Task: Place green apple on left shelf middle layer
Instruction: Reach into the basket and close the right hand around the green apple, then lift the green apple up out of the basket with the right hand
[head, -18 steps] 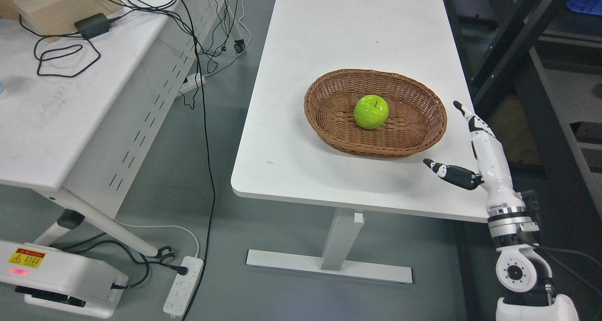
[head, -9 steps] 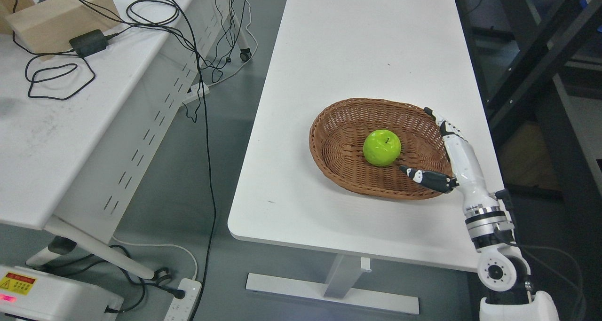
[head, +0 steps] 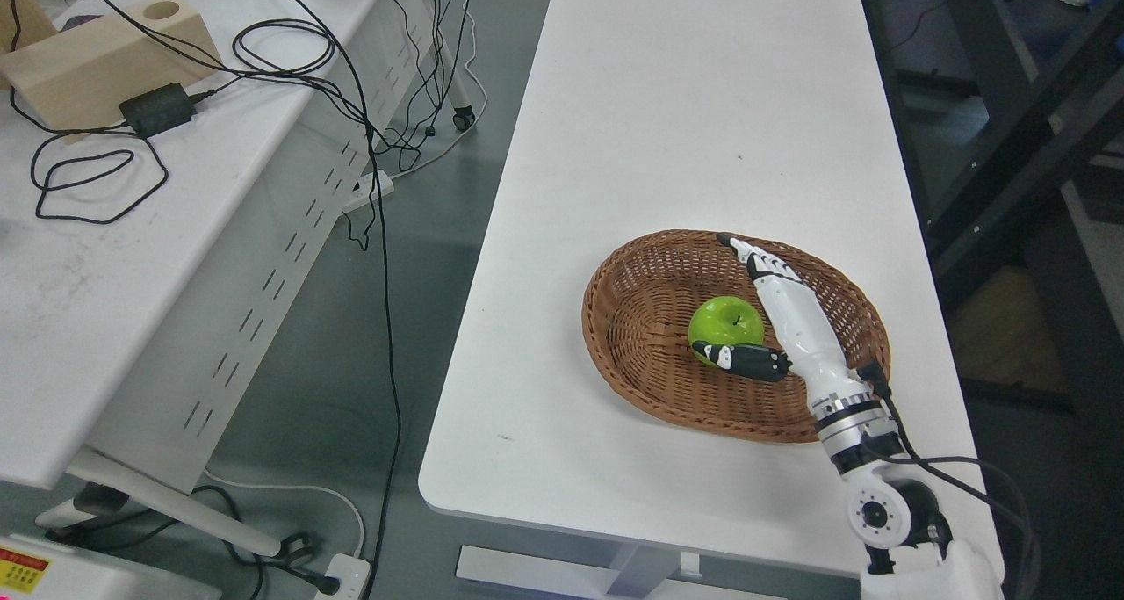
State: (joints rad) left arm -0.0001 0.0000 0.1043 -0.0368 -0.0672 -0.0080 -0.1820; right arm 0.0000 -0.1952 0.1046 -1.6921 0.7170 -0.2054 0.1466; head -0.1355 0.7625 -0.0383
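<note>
The apple [head: 724, 321] sits in the basket [head: 650, 319] on the white table [head: 667, 126], at about the basket's middle. The right hand [head: 781, 319] reaches in over the basket from the near right corner, its fingers [head: 755, 257] stretched straight out past the apple's right side and the dark thumb [head: 738, 358] crossing just under its front edge (spread wide, not closed around the fruit). Whether they touch the apple, I cannot tell. Cables [head: 263, 55] trail over the desk [head: 132, 257] to the left.
</note>
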